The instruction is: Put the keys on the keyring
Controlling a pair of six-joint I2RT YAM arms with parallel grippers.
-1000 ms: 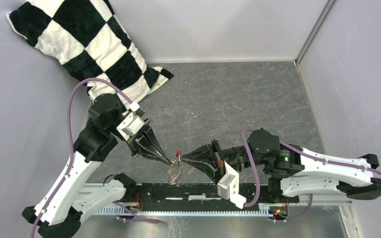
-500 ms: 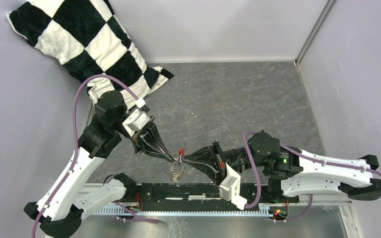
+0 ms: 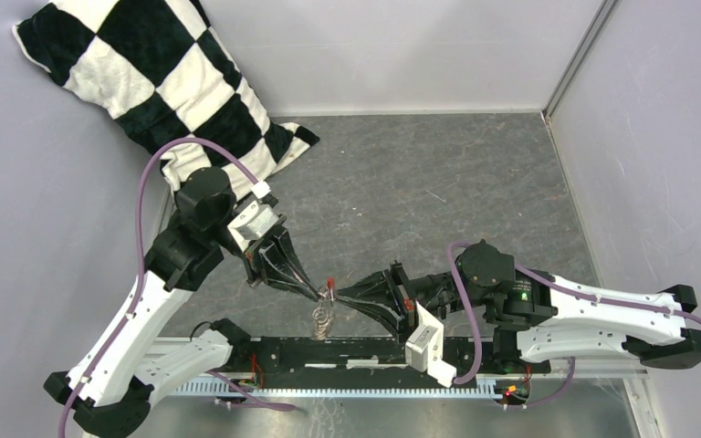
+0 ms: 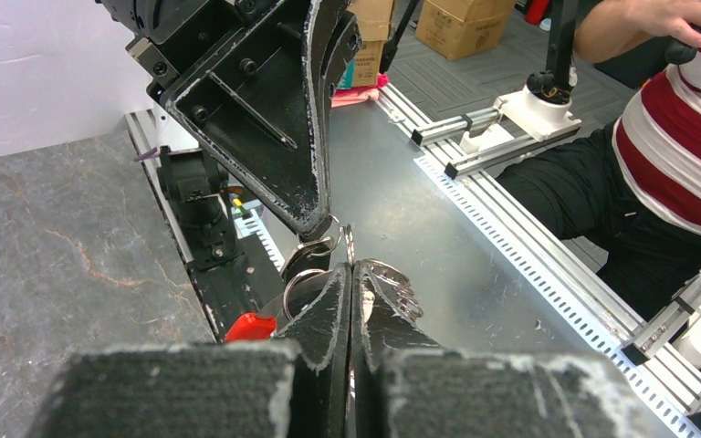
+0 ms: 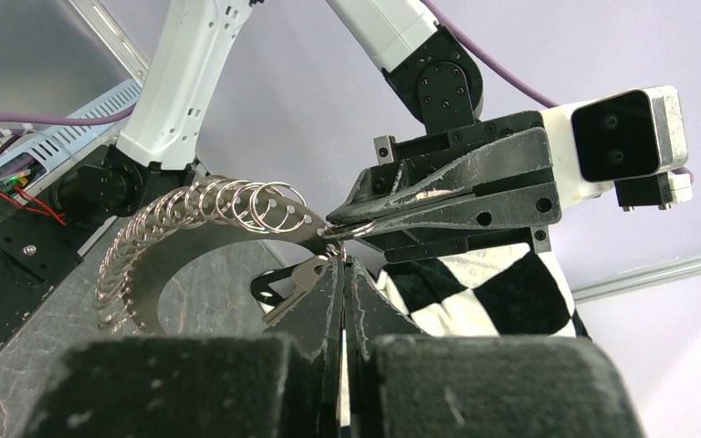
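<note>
At 6 o'clock: left gripper (image 3: 315,293) pinched shut on thin silvery metal keyring (image 3: 322,317); right gripper (image 3: 338,294) closed on tiny black-headed silver key (image 5: 298,276). Bright red tag (image 3: 329,282) crowds the tips. Black-white checkered pillow (image 3: 146,82) at 11 o'clock.

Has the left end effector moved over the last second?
Yes, slightly: the left end effector swung its body rightward relative to the checkered pillow, its tips staying at the keyring.

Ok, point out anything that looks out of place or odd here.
The checkered pillow slumped in the far left corner has nothing to do with keys, and its lower corner lies on the table. The keyring hangs where the left fingers and right fingers meet. Nothing looks spilled or damaged.
</note>
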